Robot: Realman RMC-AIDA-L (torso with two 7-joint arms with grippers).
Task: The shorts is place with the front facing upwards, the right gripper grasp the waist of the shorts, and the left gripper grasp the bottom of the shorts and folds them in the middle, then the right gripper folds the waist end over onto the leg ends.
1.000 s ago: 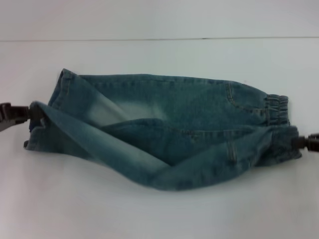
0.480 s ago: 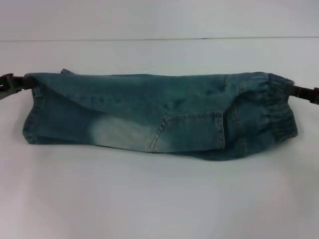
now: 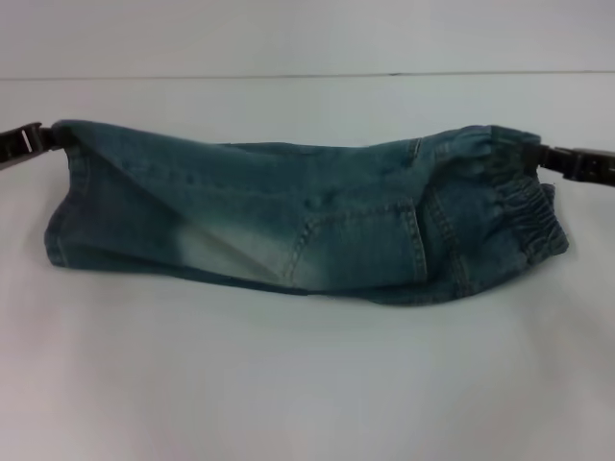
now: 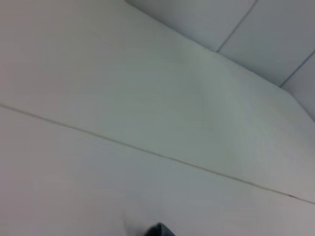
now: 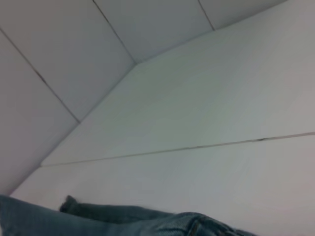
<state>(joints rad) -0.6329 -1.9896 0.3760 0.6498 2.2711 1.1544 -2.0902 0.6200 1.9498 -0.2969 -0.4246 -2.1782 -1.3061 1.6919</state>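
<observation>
- Denim shorts (image 3: 307, 216) lie folded lengthwise on the white surface (image 3: 307, 384), stretched between my two arms.
- My left gripper (image 3: 43, 137) has its fingers pinched closed on the bottom of the shorts (image 3: 60, 197) at the far corner.
- My right gripper (image 3: 540, 157) has its fingers clamped on the waist of the shorts (image 3: 524, 206), also at its far corner.
- Both held corners sit slightly raised.

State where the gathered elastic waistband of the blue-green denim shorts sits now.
In the head view, the gathered elastic waistband is at the shorts' right end, on the white table, beside the black right gripper.
</observation>
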